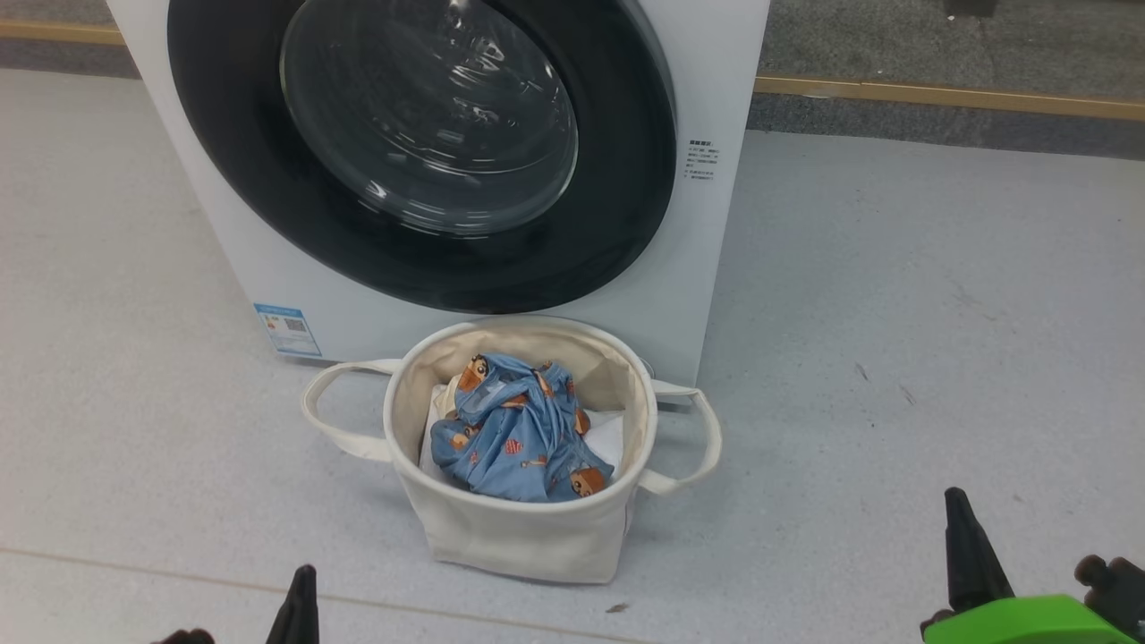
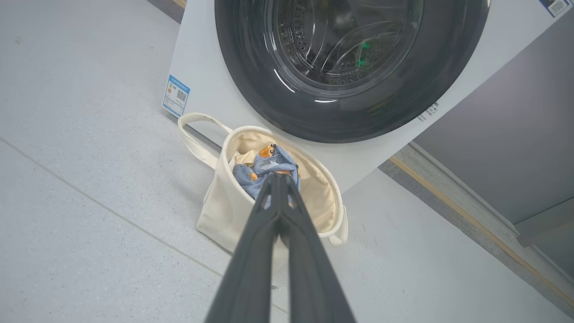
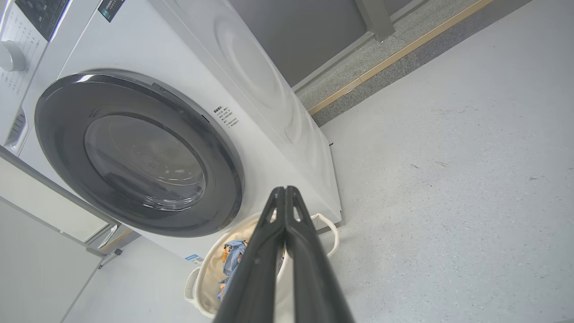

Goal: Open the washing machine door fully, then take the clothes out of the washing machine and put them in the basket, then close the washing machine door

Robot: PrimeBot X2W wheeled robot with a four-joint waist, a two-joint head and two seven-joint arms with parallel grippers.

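— Since the washing machine door (image 1: 420, 152) lay flat against the front of the washing machine (image 1: 716, 89), what was left to go wrong?

— The latch, mainly. The black rim looked flush in the right wrist view, but nothing showed whether the catch had taken. My guess was that an unlatched door could drift open, and the job would then have been short of its last step.

— And the clothes (image 1: 519, 434)?

— They were bunched in the basket (image 1: 519, 537), on a plain white sheet (image 1: 604, 438) and below the rim. I judged a spill unlikely unless something tipped the tub.

— What could have tipped it?

— An arm. The basket stood on the floor, close against the foot of the washer and right under the door. Any second push on the door had to pass above it. Its looped handle (image 1: 707, 438) stuck out sideways and could have caught a finger.

— Were the arms carrying anything?

— No. The left end effector (image 2: 280, 177) had its fingers pressed together, empty, and in its own view it pointed towards the basket from well back. The right end effector (image 3: 284, 188) was pinched shut too, with nothing between its fingers.

— So the risk was in a careless move?

— Yes, a low sweep near the soft canvas wall.
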